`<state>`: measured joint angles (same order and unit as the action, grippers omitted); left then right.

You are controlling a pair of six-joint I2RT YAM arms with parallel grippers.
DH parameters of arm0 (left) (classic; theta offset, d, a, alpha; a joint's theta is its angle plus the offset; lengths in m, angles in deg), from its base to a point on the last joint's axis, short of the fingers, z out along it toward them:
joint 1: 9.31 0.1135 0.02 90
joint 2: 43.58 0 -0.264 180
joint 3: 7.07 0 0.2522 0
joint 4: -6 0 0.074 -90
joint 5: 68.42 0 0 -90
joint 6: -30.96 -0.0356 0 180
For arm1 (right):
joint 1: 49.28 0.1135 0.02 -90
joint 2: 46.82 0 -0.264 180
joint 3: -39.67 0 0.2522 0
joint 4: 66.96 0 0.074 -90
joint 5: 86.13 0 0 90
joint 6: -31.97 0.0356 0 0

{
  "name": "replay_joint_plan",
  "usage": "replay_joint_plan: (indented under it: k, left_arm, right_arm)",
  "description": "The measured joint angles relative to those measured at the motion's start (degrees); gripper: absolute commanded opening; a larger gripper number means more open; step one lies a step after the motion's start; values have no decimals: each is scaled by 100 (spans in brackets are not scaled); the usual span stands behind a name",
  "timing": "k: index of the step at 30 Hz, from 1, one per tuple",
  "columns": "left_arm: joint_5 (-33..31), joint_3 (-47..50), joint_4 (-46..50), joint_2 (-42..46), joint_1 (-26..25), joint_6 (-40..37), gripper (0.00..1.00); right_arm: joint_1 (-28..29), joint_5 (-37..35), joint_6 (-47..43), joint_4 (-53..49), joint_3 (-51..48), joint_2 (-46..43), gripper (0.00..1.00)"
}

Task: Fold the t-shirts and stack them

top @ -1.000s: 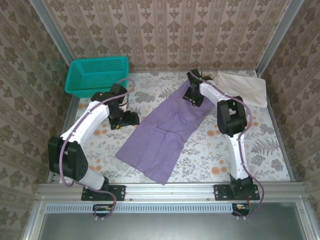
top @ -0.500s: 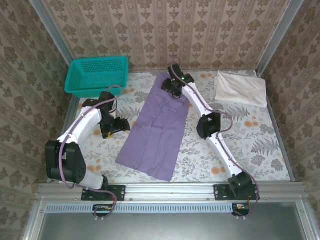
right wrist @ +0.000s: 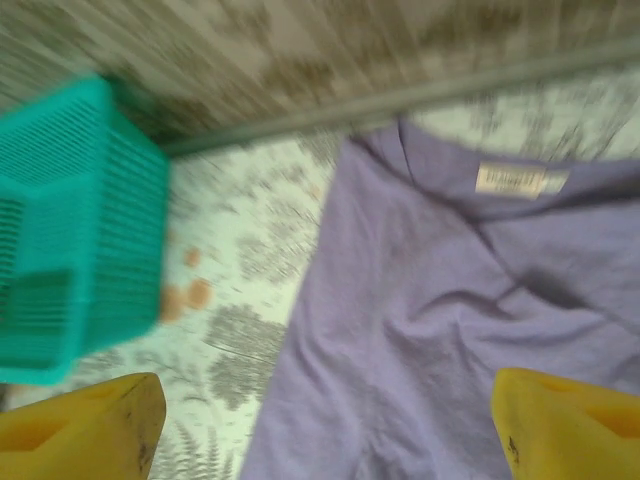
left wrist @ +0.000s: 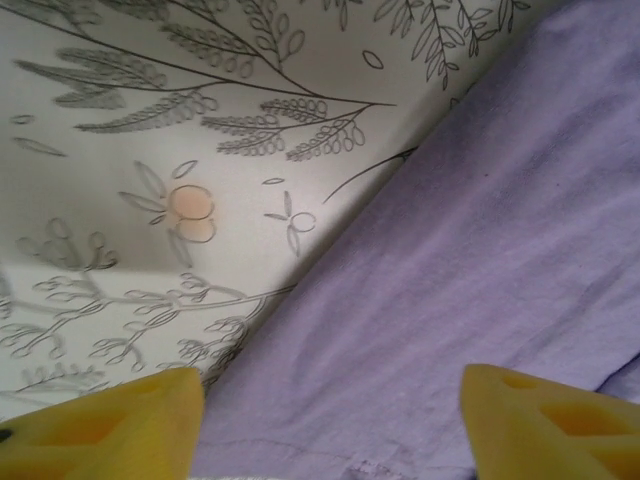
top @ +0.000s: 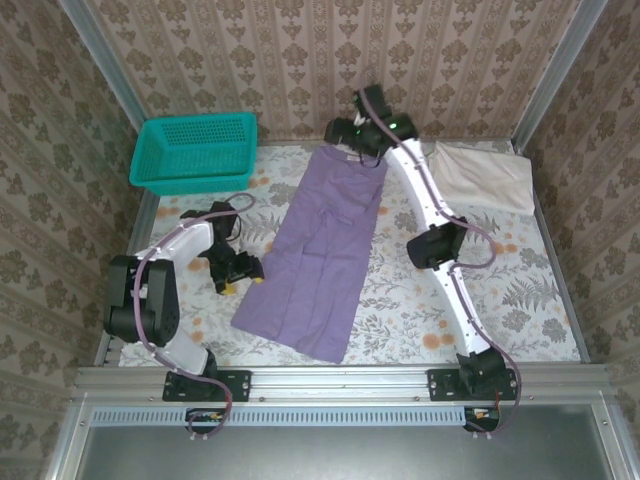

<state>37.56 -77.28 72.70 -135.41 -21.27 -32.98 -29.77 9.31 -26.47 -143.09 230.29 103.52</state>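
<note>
Purple shirt (top: 325, 250): left claw (top: 243, 280) beside edge, right claw (top: 340, 132) above collar (right wrist: 440, 165); both spread, empty.

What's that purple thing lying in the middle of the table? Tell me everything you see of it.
It is a lavender-purple t-shirt of soft, thin-looking cloth, laid flat as a long narrow strip on the flowered table cover. Its collar end lies by the far wall, a small white neck label showing; the other end angles toward the near left. Soft creases run along it. Nothing is seen gripping it.
</note>
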Motion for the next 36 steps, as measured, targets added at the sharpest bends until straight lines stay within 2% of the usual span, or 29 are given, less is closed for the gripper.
replay_joint_plan:
  k: [4,8,10,12,16,19,21,23,25,26,30,33,36]
  left_arm:
    - [212,225,-299,-118,-87,37,58]
    - [376,422,-474,-293,-315,98,55]
    - [479,452,-472,-317,-407,136,52]
    - [682,529,-529,-317,-466,179,49]
    - [1178,713,-669,-304,-638,358,48]
    - [1504,872,-857,-223,-955,603,49]
    - [1637,957,-1012,-146,-1180,820,50]
    - [1731,1014,-1147,-105,-1355,1069,51]
    - [1753,1021,-1246,-92,-1521,1342,52]
    - [1753,1021,-1294,-87,-1600,1478,52]
    - [1718,1021,-1587,-42,-1941,2184,54]
    - [1641,1019,-1864,-33,-2286,2754,55]
    - [1401,962,-1937,24,-2616,3174,59]
  right_arm:
    - [-308,-140,-205,-546,149,-1003,81]
    - [-535,-533,-382,-1532,227,-1735,75]
    - [-531,-732,-415,-2070,232,-1954,69]
    - [-459,-879,-448,-2393,57,-2173,72]
    - [-243,-1266,-380,-2717,-1506,-3141,73]
    - [-254,-1296,-306,-2758,-3143,-4251,76]
    - [-588,-1145,-264,-2632,-4610,-5272,77]
    - [-1211,-815,-201,-2317,-6063,-6367,78]
    - [-1786,-584,-129,-2020,-7239,-7291,77]
    - [-1899,-409,-107,-1836,-7785,-7681,74]
    - [-1497,564,195,-645,-9936,-8463,70]
    - [-933,994,431,282,-11352,-8157,68]
    - [-249,1259,647,962,-12308,-7788,66]
